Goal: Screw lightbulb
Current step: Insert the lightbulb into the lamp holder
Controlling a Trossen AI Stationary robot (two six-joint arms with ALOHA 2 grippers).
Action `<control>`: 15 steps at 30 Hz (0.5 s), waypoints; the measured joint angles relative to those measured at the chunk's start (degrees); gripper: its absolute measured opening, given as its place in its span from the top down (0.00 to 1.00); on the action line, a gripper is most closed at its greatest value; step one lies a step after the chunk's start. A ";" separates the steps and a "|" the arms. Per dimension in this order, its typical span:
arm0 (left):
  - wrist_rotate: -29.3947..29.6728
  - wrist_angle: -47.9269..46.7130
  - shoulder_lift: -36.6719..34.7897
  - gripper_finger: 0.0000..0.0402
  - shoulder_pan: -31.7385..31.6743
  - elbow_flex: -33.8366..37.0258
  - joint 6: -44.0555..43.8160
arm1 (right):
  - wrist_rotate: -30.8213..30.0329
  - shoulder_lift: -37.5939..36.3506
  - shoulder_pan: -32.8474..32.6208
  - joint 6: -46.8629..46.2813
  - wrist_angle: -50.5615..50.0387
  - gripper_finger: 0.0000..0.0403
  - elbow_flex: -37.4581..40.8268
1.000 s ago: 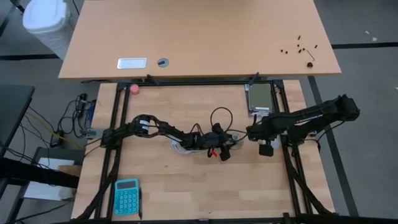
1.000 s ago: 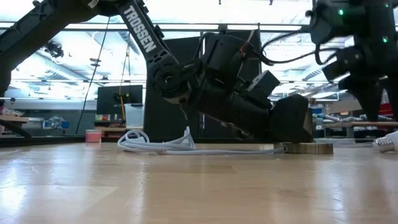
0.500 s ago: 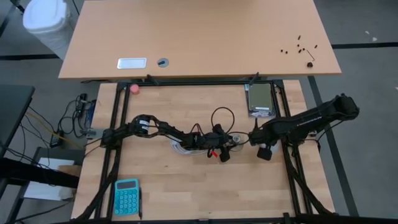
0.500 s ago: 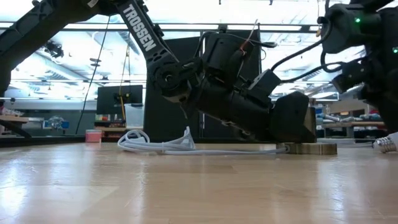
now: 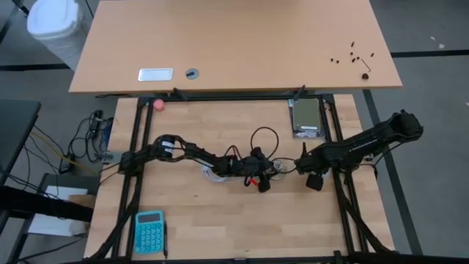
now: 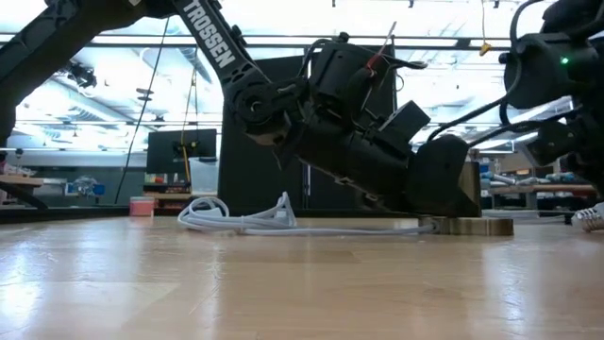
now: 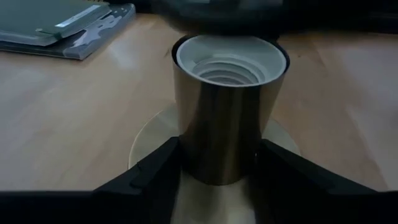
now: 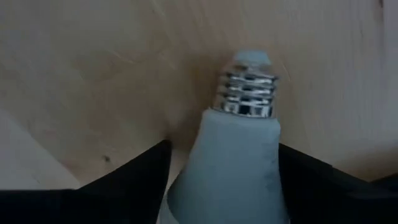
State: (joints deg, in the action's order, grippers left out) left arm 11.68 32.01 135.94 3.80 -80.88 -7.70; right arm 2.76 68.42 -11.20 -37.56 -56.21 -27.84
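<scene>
Overhead, table-level and two close wrist views, one showing the socket (image 7: 227,118).

Lightbulb (image 8: 233,171): matt frosted white, ribbed shiny metal screw base. Socket (image 7: 229,118): brushed brass-like metal, white plastic thread. Surface (image 8: 93,81): pale wood grain.

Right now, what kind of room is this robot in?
It looks like a lab or workshop. Two robot arms work at a wooden table inside a black frame, a second desk stands beside it, and the low view shows a big open room with a monitor behind.
</scene>
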 joint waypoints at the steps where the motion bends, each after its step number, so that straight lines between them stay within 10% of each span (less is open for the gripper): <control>1: -0.03 0.04 0.00 0.45 0.13 0.01 0.00 | 0.07 0.00 0.00 0.00 0.19 0.33 0.00; 15: -0.72 -0.51 -0.78 0.45 0.34 0.15 2.75 | 1.76 0.00 0.00 -0.14 0.11 0.61 -0.92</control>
State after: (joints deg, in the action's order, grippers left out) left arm 10.96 31.50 135.16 4.14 -80.73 -4.96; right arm 4.53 68.42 -11.20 -37.70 -56.10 -28.76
